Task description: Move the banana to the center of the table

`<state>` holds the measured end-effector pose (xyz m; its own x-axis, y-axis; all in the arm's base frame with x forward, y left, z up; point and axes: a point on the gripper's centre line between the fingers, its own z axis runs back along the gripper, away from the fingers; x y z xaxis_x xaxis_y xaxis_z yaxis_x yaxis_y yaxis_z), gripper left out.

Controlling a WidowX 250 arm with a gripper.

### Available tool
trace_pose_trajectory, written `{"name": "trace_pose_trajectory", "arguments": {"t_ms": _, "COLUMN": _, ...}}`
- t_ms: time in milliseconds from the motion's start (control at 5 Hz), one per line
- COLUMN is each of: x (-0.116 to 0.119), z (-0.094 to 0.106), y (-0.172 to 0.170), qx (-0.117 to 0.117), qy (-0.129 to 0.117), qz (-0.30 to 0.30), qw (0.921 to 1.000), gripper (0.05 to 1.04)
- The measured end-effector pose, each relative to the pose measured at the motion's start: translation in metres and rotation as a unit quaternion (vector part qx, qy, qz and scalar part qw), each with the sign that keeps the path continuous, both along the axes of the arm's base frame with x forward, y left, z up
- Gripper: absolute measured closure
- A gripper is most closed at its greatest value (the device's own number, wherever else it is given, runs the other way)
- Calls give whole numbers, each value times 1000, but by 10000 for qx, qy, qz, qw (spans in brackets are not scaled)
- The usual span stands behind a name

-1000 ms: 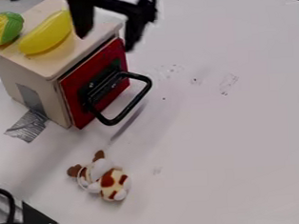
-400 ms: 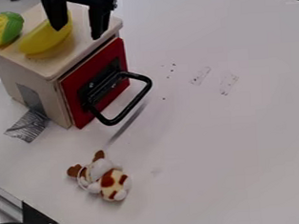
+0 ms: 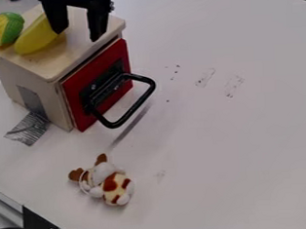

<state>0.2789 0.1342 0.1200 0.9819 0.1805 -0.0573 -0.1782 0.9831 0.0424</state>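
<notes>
- In the camera view, the yellow plastic banana lies on top of the pale wooden box, so it must come off that raised top to reach the white table.
- The black two-finger gripper hangs over the box top with its fingers spread and nothing between them; one finger is at the banana's upper end, though whether they touch I cannot tell.
- The spread leaves room to take the banana, but the fruit sits to one side of the gap, so the gripper likely needs to shift over it before closing.
- The yellow-and-green toy corn lies close beside the banana; a careless approach could nudge either one.
- The brown-and-white plush toy lies on the table near the box, away from the centre, leaving the goal unblocked.
</notes>
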Motion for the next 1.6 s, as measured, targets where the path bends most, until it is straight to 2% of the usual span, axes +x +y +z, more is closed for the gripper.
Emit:
{"name": "trace_pose_trajectory", "arguments": {"t_ms": 200, "x": 2, "z": 2, "y": -4, "qx": -350, "qy": -189, "qz": -127, "qw": 9991, "gripper": 86}}
{"name": "trace_pose_trajectory", "arguments": {"t_ms": 400, "x": 6, "z": 23, "y": -5, "qx": -427, "qy": -551, "qz": -141, "qw": 9975, "gripper": 86}}
{"name": "trace_pose_trajectory", "arguments": {"t_ms": 600, "x": 4, "z": 34, "y": 3, "qx": -500, "qy": -750, "qz": -1, "qw": 9959, "gripper": 86}}
{"name": "trace_pose_trajectory", "arguments": {"t_ms": 1000, "x": -12, "z": 30, "y": 26, "qx": -320, "qy": -617, "qz": 222, "qw": 9973, "gripper": 86}}
{"name": "trace_pose_trajectory", "arguments": {"t_ms": 1600, "x": -24, "z": 20, "y": 39, "qx": -114, "qy": -447, "qz": 231, "qw": 9987, "gripper": 86}}
